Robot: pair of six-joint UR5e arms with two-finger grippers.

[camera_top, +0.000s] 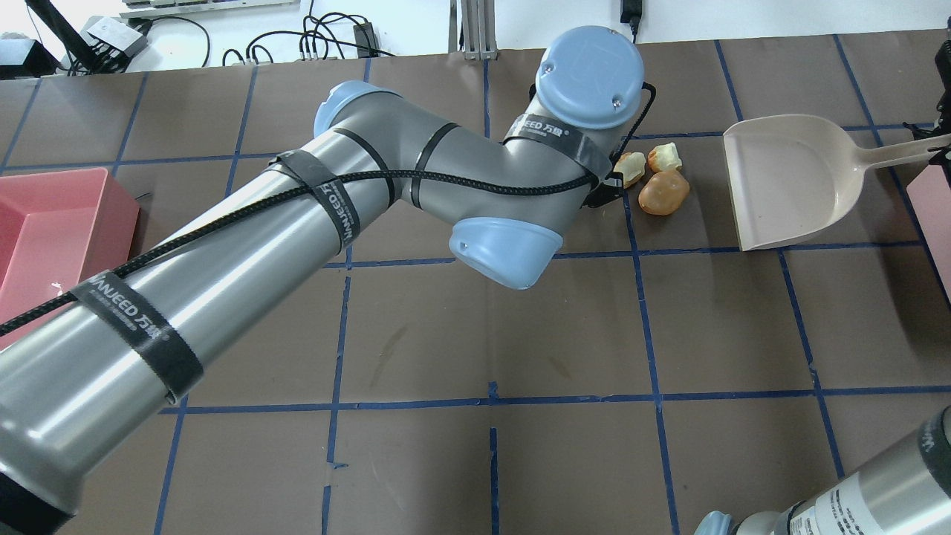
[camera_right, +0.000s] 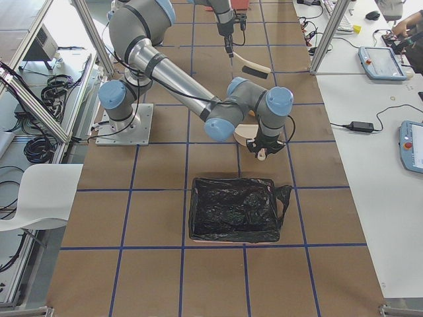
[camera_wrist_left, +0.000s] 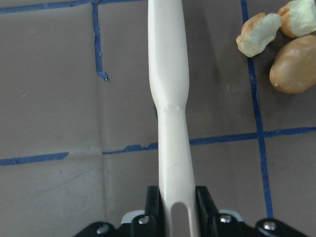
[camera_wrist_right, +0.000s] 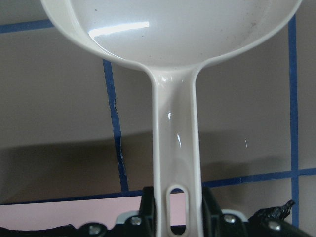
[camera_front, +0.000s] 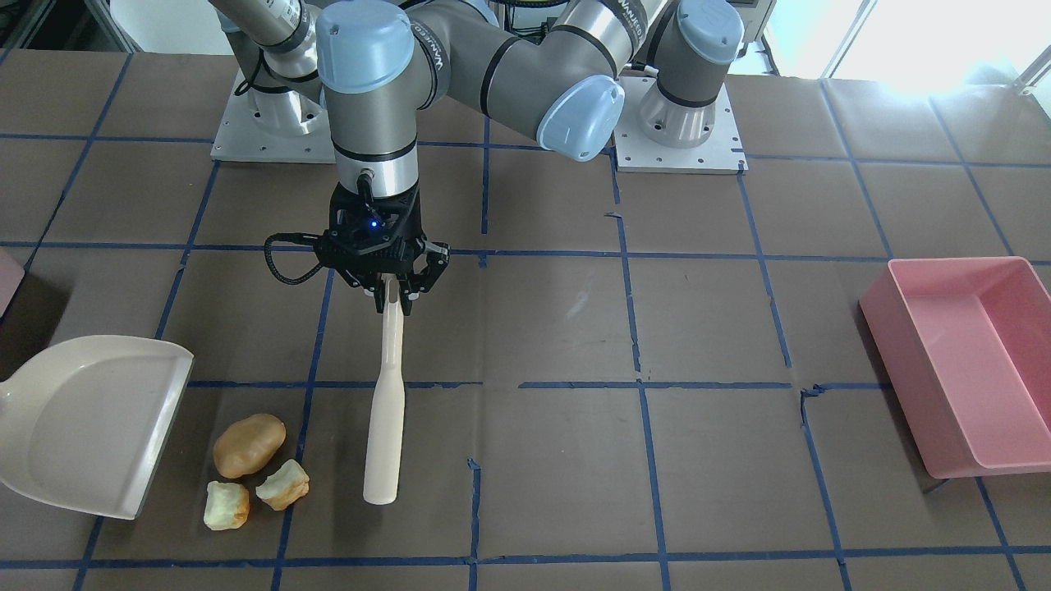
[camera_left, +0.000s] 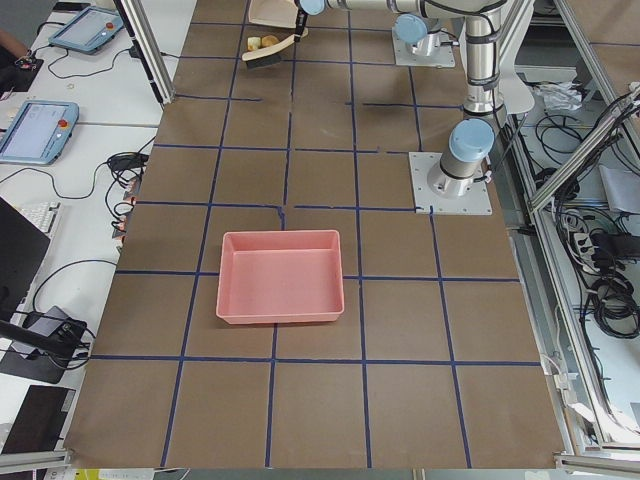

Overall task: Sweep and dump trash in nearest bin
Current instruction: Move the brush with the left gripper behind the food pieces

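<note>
**Q:** What do the fingers hold?
**A:** The left gripper (camera_front: 396,297) is clamped on the brush (camera_front: 386,410) handle. The right gripper (camera_wrist_right: 177,197) is clamped on the dustpan (camera_front: 90,427) handle.

**Q:** Where is the trash (camera_front: 283,484)?
**A:** The potato-shaped lump (camera_front: 249,445) and crusted chunks (camera_front: 226,505) lie just beside the dustpan's mouth, between it and the brush. The bin (camera_top: 937,223) corner is beside the dustpan's handle.

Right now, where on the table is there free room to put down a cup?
The widest bare stretch of table lies between the brush and the pink tub. It is crowded between brush and dustpan, where three food lumps lie.
</note>
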